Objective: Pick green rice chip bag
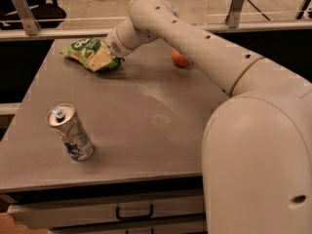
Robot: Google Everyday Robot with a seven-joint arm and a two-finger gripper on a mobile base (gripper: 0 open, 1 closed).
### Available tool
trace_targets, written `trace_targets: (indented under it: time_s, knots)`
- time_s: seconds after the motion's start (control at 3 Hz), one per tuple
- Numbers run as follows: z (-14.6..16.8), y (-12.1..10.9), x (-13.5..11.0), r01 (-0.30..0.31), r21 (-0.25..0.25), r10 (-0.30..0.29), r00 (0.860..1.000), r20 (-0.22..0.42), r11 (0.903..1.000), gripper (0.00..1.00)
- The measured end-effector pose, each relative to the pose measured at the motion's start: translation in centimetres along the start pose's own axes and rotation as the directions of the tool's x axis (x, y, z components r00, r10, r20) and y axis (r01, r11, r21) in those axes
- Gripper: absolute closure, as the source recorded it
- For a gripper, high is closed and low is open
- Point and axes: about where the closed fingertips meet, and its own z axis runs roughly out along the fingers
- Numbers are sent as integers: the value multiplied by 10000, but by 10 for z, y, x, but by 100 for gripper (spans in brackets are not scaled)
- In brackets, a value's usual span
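Claw (103,59) at right end of green rice chip bag (84,49), grip unclear, its long axis left-to-right

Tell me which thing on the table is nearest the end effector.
The green rice chip bag: the end effector is at its edge, while the apple and the can lie apart.

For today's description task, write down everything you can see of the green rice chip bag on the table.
The green rice chip bag is a small, crinkly, bright-green packet that looks like glossy plastic film, with a darker green patch bearing white lettering. It lies flat near the far left corner of the grey table, its long side running roughly left to right. The gripper is at its right end, its pale tip over the bag and apparently touching it. Nothing else touches the bag.
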Motion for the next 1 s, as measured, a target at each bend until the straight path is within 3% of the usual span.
trace_targets:
  time_s: [0.33, 0.67, 1.0]
  knots:
    - [-30, 4, -19, 553, 24, -553, 9953, 796, 9985, 88]
    - [-87, 5, -47, 1319, 115, -1311, 9657, 2243, 9912, 100]
    - [-148, 8, -70, 1911, 346, -1912, 9193, 3440, 9810, 100]
